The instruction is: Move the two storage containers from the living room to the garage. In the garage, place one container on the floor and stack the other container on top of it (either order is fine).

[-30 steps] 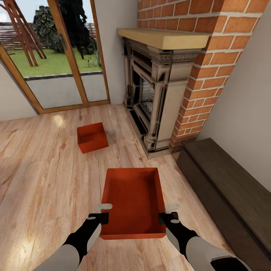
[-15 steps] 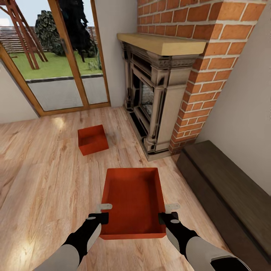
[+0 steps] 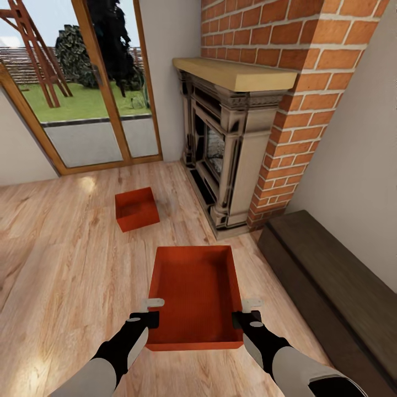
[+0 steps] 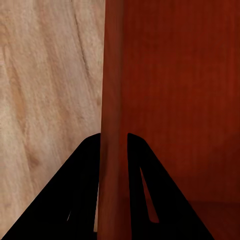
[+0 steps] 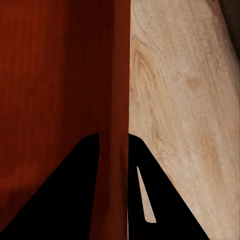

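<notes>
1. Held bin (image 3: 196,298): a red-orange, lidless rectangular bin in the lower middle of the head view, carried between the two arms above the wood-plank flooring (image 3: 66,264); its long axis points away from the robot; its inside is bare.
2. Left end effector (image 3: 148,311): clenched on the left side wall of the held bin, near the bin's near end; in the left wrist view the wall (image 4: 112,100) stands edge-on between the two dark fingers (image 4: 75,195), one finger outside and one inside the bin, both touching it.
3. Right end effector (image 3: 247,312): clenched on the right side wall of the same bin, level with the left one; in the right wrist view the wall (image 5: 117,100) runs between the dark fingers (image 5: 150,195) in like manner, with plank flooring (image 5: 185,110) on the outer side.
4. Second bin (image 3: 136,209): same colour and form, resting on the wood-plank flooring farther ahead and to the left; well apart from the held bin; near the glass doors and left of the fireplace.
5. Fireplace (image 3: 226,149): dark ornate mantel with a light wooden shelf (image 3: 237,71) on top, set against a red brick chimney (image 3: 298,49); ahead and to the right.
6. Glass doors (image 3: 82,94): wood-framed, at the upper left; lawn and trees show through them.
7. Chest (image 3: 336,286): long, dark brown, on the flooring along the right-hand wall; just right of the held bin, not touching it.
</notes>
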Controlling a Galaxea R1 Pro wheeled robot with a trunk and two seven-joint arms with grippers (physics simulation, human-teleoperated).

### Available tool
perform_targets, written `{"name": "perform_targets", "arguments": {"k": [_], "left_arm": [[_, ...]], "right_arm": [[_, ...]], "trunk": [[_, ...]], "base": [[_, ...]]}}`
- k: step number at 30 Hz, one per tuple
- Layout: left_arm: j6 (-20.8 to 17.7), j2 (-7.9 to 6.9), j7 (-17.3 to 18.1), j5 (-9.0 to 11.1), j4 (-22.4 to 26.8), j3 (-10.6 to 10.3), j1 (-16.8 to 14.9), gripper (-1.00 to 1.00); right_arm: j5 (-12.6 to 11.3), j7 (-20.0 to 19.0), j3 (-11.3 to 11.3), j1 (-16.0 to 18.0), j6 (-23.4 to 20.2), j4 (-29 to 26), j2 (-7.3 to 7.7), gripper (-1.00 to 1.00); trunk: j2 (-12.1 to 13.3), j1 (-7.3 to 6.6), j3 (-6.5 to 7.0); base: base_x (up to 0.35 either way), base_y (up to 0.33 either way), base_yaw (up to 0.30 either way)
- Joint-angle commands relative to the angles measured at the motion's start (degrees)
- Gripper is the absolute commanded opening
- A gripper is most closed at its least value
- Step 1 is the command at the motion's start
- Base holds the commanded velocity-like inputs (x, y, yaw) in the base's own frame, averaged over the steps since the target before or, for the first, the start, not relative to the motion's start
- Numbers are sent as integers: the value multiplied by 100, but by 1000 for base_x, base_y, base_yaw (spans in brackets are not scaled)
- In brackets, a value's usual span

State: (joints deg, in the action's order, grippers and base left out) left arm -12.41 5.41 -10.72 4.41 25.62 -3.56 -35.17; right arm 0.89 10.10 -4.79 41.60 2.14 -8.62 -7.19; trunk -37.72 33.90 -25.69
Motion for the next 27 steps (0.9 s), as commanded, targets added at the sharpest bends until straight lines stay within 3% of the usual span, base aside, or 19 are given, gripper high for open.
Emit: {"name": "perform_targets", "arguments": {"k": [1, 27], "left_arm": [[-51, -5, -97, -63, 5, 9, 1, -100], [-51, -5, -97, -63, 5, 12, 1, -100]], "right_arm": [[25, 36, 48, 6, 6, -8, -2, -100], [25, 36, 48, 6, 6, -8, -2, -100]], "trunk": [[36, -21, 22], [1079, -592, 729]], "base": [[0, 0, 0], [0, 0, 0]]}}
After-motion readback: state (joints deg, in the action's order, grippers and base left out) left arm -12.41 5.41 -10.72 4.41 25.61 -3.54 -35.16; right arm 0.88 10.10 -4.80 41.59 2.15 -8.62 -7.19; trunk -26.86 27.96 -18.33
